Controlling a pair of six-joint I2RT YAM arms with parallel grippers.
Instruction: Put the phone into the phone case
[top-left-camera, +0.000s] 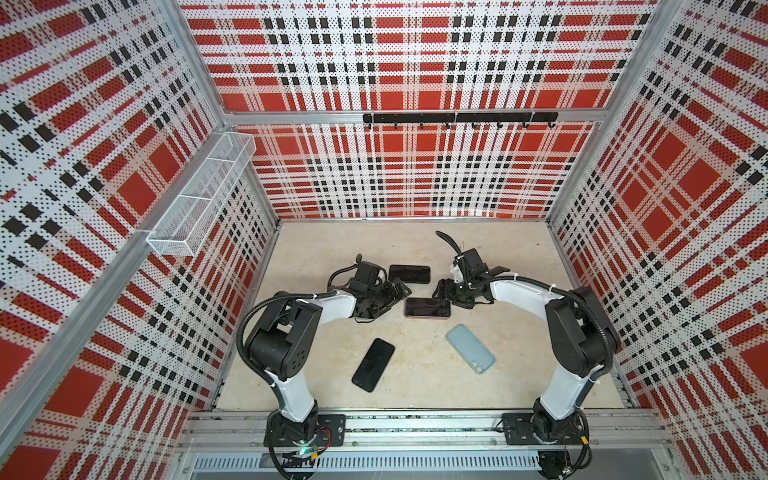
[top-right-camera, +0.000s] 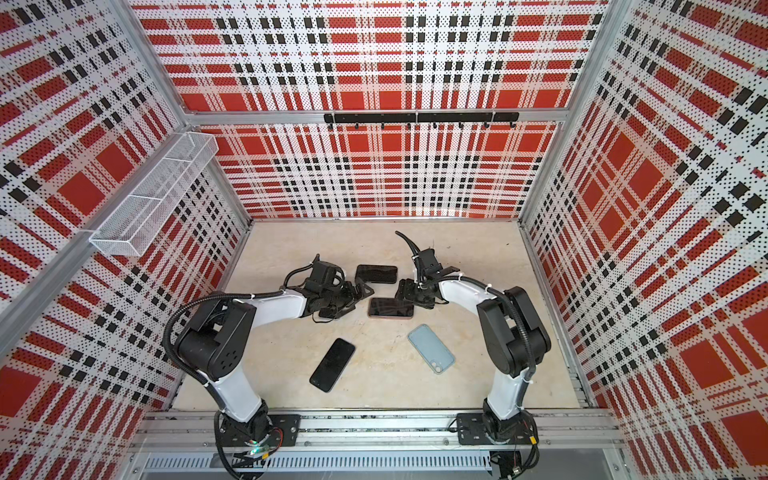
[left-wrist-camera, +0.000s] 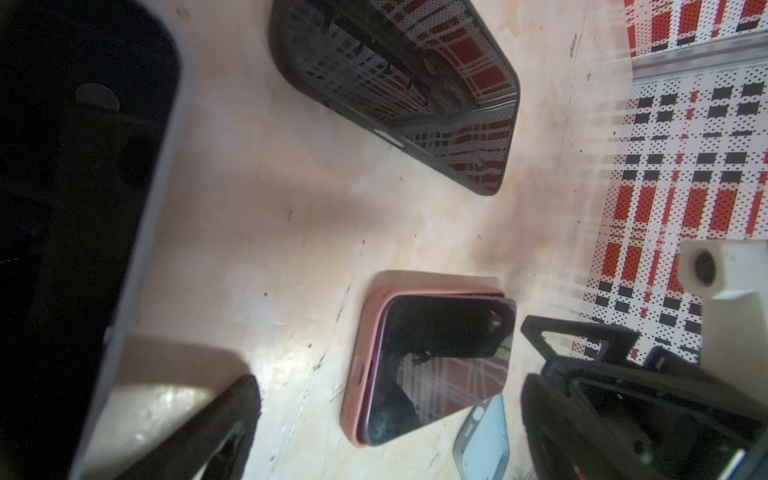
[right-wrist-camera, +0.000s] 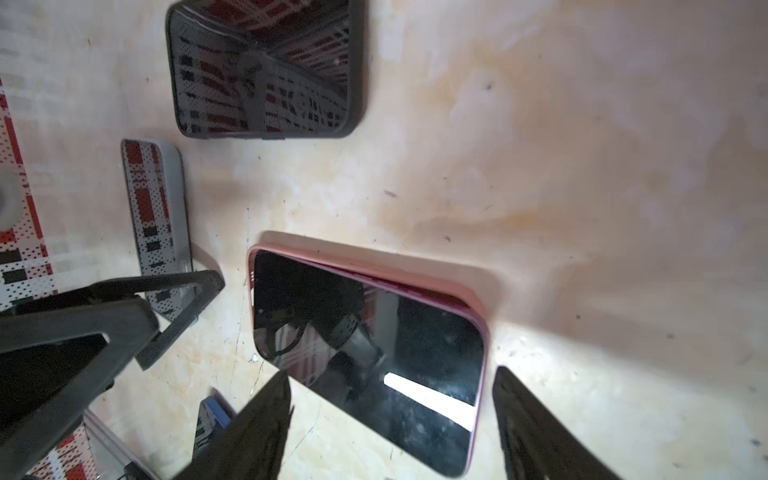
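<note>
- The phone (top-left-camera: 427, 308) is seen screen-up in the pink case (left-wrist-camera: 365, 353) at the middle of the worktop (top-left-camera: 424, 386), with one long edge not fully seated.
- The right gripper (right-wrist-camera: 392, 372) is placed at the phone's right end, jaws apart on either side, clamped on nothing.
- The left gripper (top-left-camera: 395, 296) is held just left of the phone, jaws wide apart and empty.
- A blue case (top-left-camera: 470, 348) and a black phone (top-left-camera: 372, 364) are laid nearer.
</note>
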